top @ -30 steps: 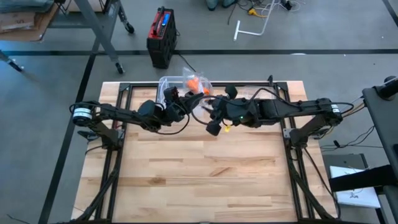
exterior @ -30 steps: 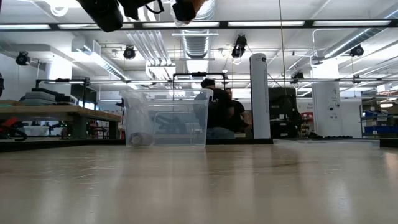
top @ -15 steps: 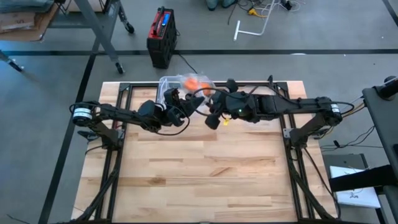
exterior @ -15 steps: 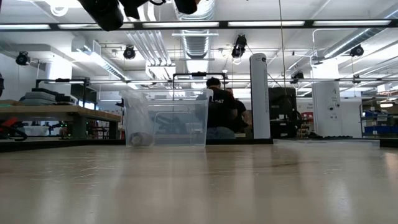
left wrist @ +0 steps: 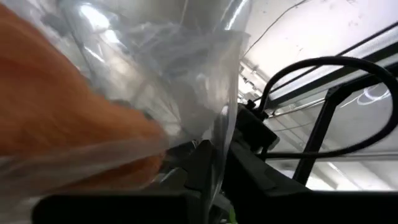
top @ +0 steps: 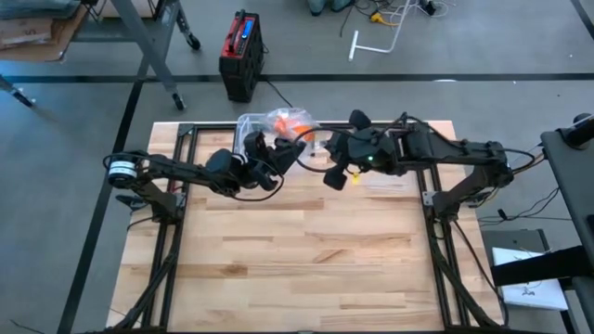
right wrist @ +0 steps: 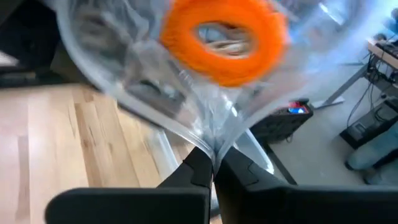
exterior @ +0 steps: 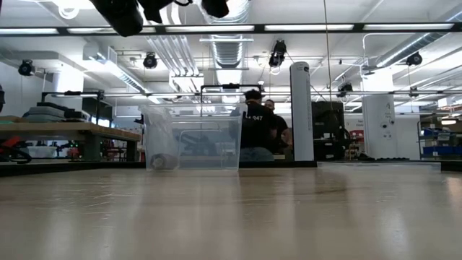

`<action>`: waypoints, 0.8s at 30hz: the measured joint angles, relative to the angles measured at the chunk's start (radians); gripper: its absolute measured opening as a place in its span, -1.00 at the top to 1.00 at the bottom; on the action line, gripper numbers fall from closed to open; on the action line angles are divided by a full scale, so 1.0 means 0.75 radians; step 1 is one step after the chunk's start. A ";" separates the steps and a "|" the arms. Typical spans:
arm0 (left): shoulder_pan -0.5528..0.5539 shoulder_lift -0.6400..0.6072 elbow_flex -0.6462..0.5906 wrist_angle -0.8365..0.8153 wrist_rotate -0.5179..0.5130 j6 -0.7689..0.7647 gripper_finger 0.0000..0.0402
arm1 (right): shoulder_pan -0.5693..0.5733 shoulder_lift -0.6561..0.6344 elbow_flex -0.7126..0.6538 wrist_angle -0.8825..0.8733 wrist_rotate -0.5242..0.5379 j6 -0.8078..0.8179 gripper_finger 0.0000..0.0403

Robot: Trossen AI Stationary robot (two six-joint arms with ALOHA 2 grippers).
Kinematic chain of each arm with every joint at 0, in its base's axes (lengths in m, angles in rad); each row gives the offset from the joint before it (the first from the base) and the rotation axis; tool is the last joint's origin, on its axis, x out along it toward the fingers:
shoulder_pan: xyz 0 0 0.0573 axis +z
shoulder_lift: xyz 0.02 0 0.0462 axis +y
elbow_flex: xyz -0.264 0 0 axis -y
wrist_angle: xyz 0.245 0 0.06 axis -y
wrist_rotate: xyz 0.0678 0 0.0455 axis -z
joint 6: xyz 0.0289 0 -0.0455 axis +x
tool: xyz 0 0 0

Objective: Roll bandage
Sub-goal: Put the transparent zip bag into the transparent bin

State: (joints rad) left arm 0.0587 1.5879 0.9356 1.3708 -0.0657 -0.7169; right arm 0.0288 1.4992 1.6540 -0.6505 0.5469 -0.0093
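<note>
Orange bandage roll [right wrist: 224, 38] blurred inside bag [right wrist: 155, 93]

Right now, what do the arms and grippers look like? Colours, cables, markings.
Both arms are dark, jointed links. The left arm has a silver ring at its base and looping black cables. The right arm shows a small green light and a yellow tag. The right gripper has black tapered fingers.

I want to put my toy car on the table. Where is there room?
The wooden table is bare in front of both arms, between the side frames. It is crowded at the back edge, where the left pincer and right pincer pinch a plastic bag beside the clear bin.
</note>
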 joint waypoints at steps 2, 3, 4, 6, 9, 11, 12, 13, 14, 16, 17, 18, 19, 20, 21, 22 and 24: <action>0.004 -0.001 0.000 0.000 0.000 0.062 0.77 | 0.005 -0.002 0.065 -0.115 -0.006 0.012 0.99; 0.007 -0.004 -0.001 -0.002 0.000 0.092 0.73 | 0.006 -0.002 0.101 -0.177 -0.007 0.013 0.99; 0.008 -0.007 -0.001 -0.005 0.001 0.122 0.68 | 0.007 -0.002 0.132 -0.232 -0.007 0.020 1.00; 0.009 -0.016 -0.001 -0.021 0.001 0.177 0.58 | 0.008 -0.002 0.184 -0.298 -0.008 0.022 1.00; 0.010 -0.023 -0.001 -0.079 0.001 0.239 0.40 | 0.007 -0.002 0.243 -0.368 -0.057 0.012 1.00; 0.010 -0.025 -0.002 -0.130 0.001 0.269 0.28 | 0.007 -0.002 0.279 -0.413 -0.128 0.009 1.00; 0.010 -0.030 -0.002 -0.165 0.001 0.287 0.22 | 0.007 -0.002 0.298 -0.445 -0.170 0.002 1.00; 0.010 -0.041 -0.002 -0.216 0.002 0.311 0.17 | 0.008 -0.002 0.319 -0.489 -0.211 0.001 1.00; 0.010 -0.056 -0.002 -0.272 0.002 0.345 0.11 | 0.008 -0.002 0.341 -0.543 -0.238 0.008 1.00; 0.010 -0.107 -0.003 -0.426 0.000 0.443 0.01 | 0.008 -0.001 0.395 -0.676 -0.240 0.052 1.00; 0.010 -0.136 -0.004 -0.505 0.000 0.503 -0.03 | 0.008 -0.001 0.422 -0.744 -0.225 0.085 1.00; 0.010 -0.171 -0.004 -0.600 0.000 0.566 -0.07 | 0.008 -0.002 0.446 -0.806 -0.199 0.122 1.00; 0.010 -0.209 -0.004 -0.706 0.000 0.634 -0.09 | 0.007 -0.003 0.464 -0.861 -0.166 0.160 1.00; 0.010 -0.243 -0.004 -0.797 -0.001 0.697 -0.11 | 0.007 -0.004 0.478 -0.906 -0.137 0.196 1.00; 0.009 -0.283 -0.004 -0.899 -0.001 0.748 -0.11 | 0.006 -0.004 0.486 -0.944 -0.129 0.226 1.00; 0.009 -0.321 -0.004 -1.000 -0.001 0.781 -0.10 | 0.006 -0.004 0.490 -0.979 -0.143 0.239 1.00; 0.009 -0.394 -0.004 -1.180 -0.001 0.810 -0.05 | 0.007 -0.004 0.483 -1.010 -0.238 0.232 1.00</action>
State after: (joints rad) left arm 0.0658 1.2921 0.9329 0.4856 -0.0665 -0.1095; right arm 0.0338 1.4963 2.0163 -1.4077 0.3681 0.1647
